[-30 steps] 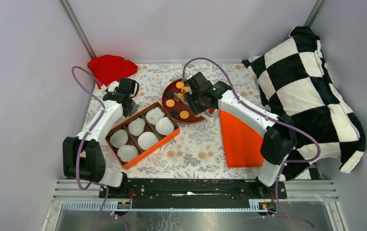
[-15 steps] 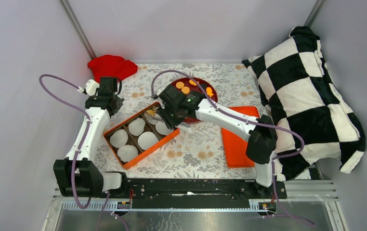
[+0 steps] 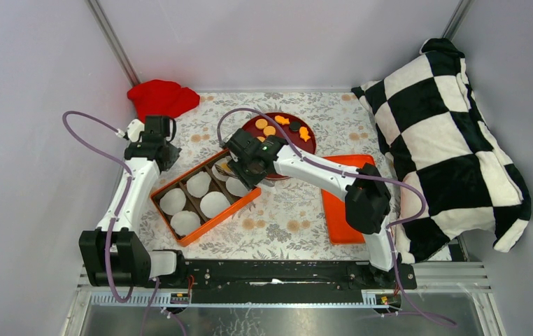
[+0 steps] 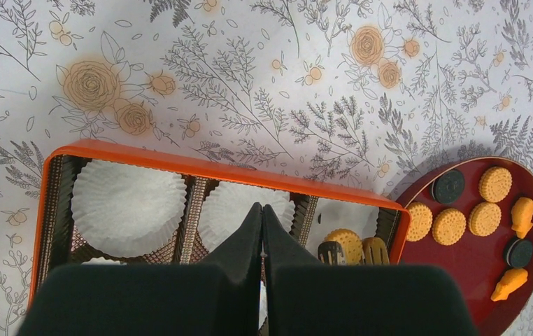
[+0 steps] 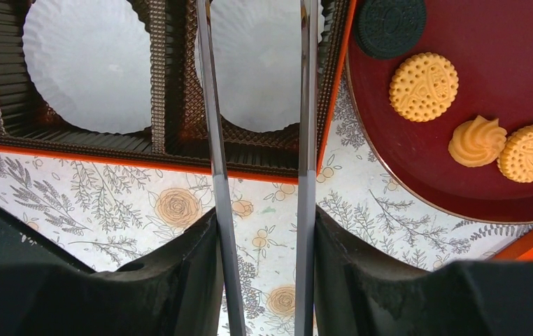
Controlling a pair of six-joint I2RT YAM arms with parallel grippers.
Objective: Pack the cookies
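Note:
Several round orange-yellow cookies [image 3: 261,124] lie on a dark red plate [image 3: 310,145], also in the left wrist view [image 4: 449,225] and the right wrist view [image 5: 423,86]. My right gripper [image 3: 248,162] [image 5: 264,224] is shut on metal tongs [image 5: 212,140]. The tongs' tips [image 4: 375,250] pinch one cookie [image 4: 345,241] over the far right compartment of the orange box [image 3: 215,222]. The box compartments hold white paper liners [image 3: 199,184] [image 4: 128,206] [image 5: 85,63]. My left gripper [image 3: 155,150] [image 4: 261,210] is shut and empty, above the tablecloth behind the box.
The plate [image 4: 473,266] [image 5: 487,42] also holds dark round biscuits [image 4: 448,186] and piped orange ones [image 5: 476,141]. An orange flat lid [image 3: 344,210] lies right of the box. A red cloth [image 3: 160,98] sits at the back left, a checkered pillow [image 3: 452,126] at the right.
My right gripper has moved left from over the plate to the box's far right compartment, carrying a cookie in the tongs. My left arm pulled back to the left.

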